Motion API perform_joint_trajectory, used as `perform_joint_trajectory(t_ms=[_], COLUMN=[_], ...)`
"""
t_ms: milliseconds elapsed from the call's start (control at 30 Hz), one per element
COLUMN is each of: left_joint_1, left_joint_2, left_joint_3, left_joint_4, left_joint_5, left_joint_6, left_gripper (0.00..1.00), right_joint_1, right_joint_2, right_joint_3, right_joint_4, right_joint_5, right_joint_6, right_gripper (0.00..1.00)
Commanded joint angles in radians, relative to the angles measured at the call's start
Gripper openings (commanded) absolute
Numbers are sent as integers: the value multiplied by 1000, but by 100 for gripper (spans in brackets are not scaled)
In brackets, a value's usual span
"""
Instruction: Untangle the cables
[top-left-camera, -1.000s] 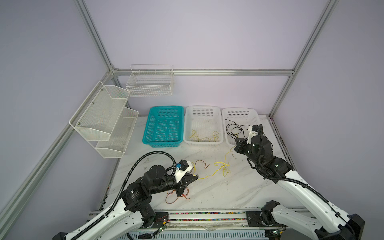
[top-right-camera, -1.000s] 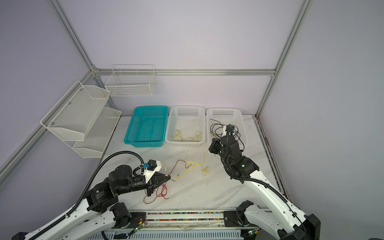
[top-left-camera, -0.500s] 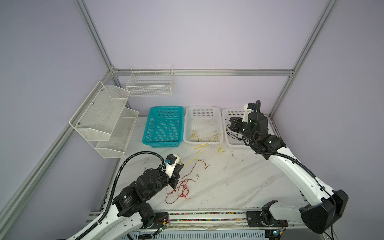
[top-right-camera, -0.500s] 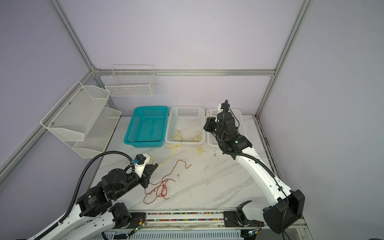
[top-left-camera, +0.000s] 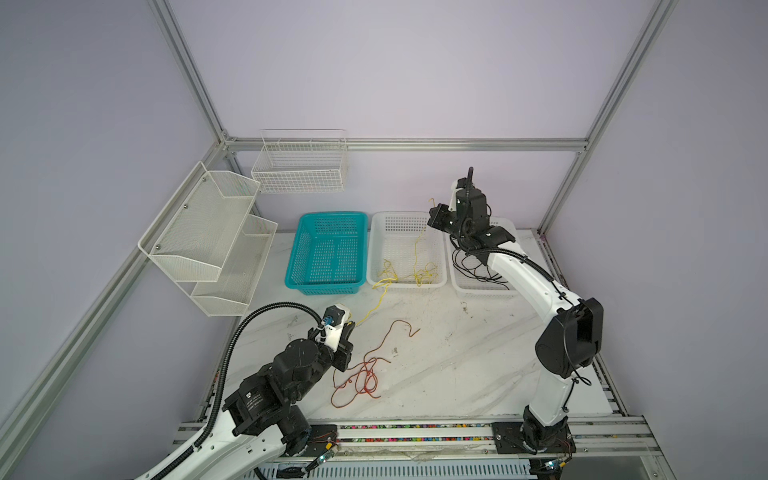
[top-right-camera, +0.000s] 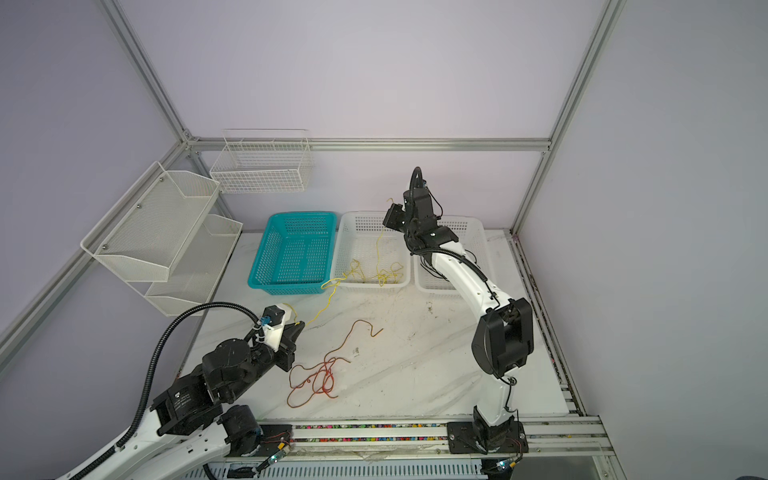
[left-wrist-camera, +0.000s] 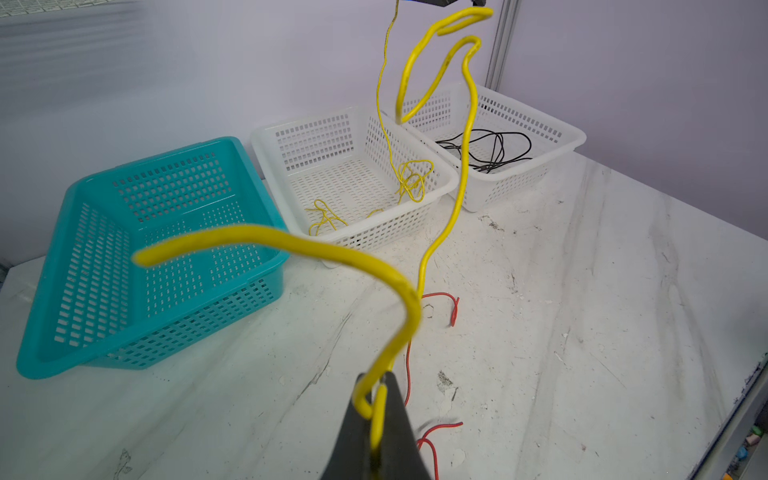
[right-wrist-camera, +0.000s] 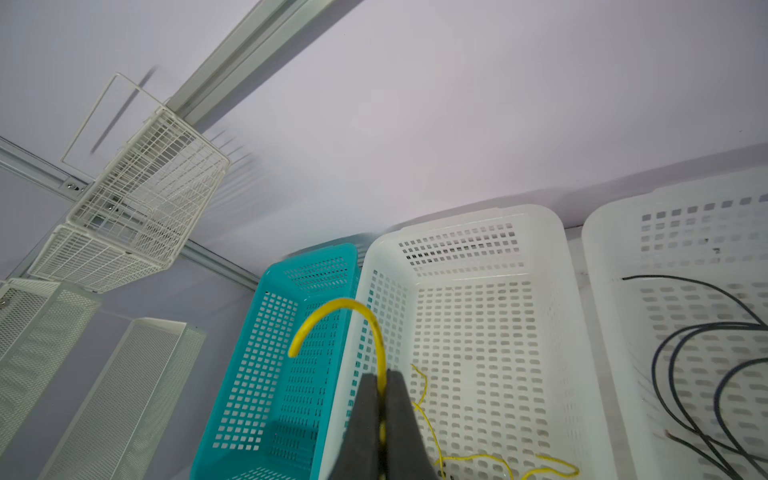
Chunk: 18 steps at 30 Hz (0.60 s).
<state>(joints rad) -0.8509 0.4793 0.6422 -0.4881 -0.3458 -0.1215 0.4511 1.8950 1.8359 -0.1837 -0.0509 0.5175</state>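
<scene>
**Cable station: two grippers, both clamped on yellow cable**

**Containers.** There are three plastic baskets on the table (top-left-camera: 457, 353). The middle basket (top-left-camera: 395, 224) is white. One teal basket (top-left-camera: 332, 214) stands just beside it on the left-arm side. One white end basket (top-left-camera: 486, 291) stands just beside it on the right-arm side. One wire basket (top-left-camera: 301, 166) and one two-tier shelf (top-left-camera: 208, 224) hang on the walls beyond the teal basket.

**Left gripper** (top-left-camera: 351, 326). It is held well above the table, in front of the middle basket and offset toward the teal basket. Its fingers (left-wrist-camera: 395, 415) are pressed together on the yellow cable (top-left-camera: 376, 301). A curved free end projects past them.

**Right gripper** (top-left-camera: 431, 217). It is raised above the middle basket's rear corner on the end-basket side. Its fingers (right-wrist-camera: 405, 411) pinch a yellow strand, with one hooked free end above them.

**Cables.**
- Yellow: from the left gripper it sticks up and bends in a loop in the air in front of the middle basket. A tangle lies inside the basket, and one strand rises from it to the right gripper. Whether this is a single cable cannot be told.
- Red cable (top-left-camera: 365, 376): one loose tangle on the table in front of the middle basket, touching neither gripper.
- Black cables (left-wrist-camera: 494, 149): coiled inside the end basket. Their number cannot be told.
</scene>
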Motion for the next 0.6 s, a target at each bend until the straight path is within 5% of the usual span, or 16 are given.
perform_joint_trajectory(t_ms=[0, 567], left_joint_1=[6, 8], left_joint_2=[-2, 2], left_joint_3=[-42, -55], left_joint_4=[30, 46], left_joint_5=[-21, -32], left_joint_6=[14, 29], left_gripper=[0, 0], right_joint_1=[-6, -12], right_joint_2=[68, 332], right_joint_3=[91, 210], right_joint_4=[16, 44], right_joint_5=[-19, -89], right_joint_6=[9, -5], right_gripper=[0, 0])
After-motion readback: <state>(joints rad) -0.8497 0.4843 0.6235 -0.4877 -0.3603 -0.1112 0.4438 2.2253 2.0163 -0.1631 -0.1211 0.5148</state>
